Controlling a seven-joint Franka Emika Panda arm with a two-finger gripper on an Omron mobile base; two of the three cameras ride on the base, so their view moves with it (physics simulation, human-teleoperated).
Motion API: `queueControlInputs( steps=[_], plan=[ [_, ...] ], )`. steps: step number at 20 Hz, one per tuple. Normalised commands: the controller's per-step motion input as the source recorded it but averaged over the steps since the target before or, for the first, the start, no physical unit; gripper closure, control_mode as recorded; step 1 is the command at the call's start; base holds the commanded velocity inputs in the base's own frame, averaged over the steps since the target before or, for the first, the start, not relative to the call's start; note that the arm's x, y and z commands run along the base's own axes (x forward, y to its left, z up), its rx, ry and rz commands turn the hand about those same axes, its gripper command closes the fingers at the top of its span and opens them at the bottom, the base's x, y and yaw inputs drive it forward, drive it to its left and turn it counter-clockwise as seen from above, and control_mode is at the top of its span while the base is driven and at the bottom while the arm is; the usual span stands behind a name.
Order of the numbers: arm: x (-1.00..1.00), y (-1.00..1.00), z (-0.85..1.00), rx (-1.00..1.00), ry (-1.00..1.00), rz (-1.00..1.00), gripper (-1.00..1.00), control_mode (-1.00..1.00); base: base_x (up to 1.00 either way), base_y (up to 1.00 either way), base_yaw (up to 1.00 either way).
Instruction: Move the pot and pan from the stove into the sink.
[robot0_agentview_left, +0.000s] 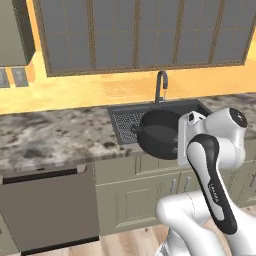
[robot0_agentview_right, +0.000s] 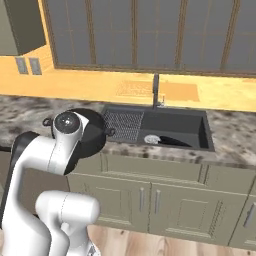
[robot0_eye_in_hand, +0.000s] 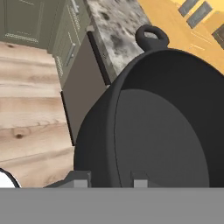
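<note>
My end effector (robot0_eye_in_hand: 107, 179) pinches the rim of the pot (robot0_eye_in_hand: 162, 127) (round, matte dark, loop-handled), held above the speckled bench (robot0_agentview_left: 55, 135).

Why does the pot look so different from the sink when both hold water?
The pot is round, the sink is a rectangle. The pot is held up in the air by the gripper, while the sink sits sunk into the countertop. The pot has small loop handles; the sink has a faucet and a silver drain. Both are dark and hollow.
</note>
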Motion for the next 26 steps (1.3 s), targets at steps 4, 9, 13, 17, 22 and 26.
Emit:
queueControlInputs(
  steps=[4, 9, 13, 17, 22, 26],
  plan=[
    [0.0, 0.0, 0.0, 0.0, 0.0, 0.0, 1.0, 1.0, 0.09, -0.76, 0.0],
    [0.0, 0.0, 0.0, 0.0, 0.0, 0.0, 1.0, 1.0, 0.01, -0.69, 0.0],
    [0.0, 0.0, 0.0, 0.0, 0.0, 0.0, 1.0, 1.0, 0.01, -0.55, 0.0],
    [0.0, 0.0, 0.0, 0.0, 0.0, 0.0, 1.0, 1.0, 0.0, -0.51, 0.0],
    [0.0, 0.0, 0.0, 0.0, 0.0, 0.0, 1.0, 1.0, 0.0, -0.19, 0.0],
    [0.0, 0.0, 0.0, 0.0, 0.0, 0.0, 1.0, 1.0, 0.07, -0.02, 0.0]
  ],
)
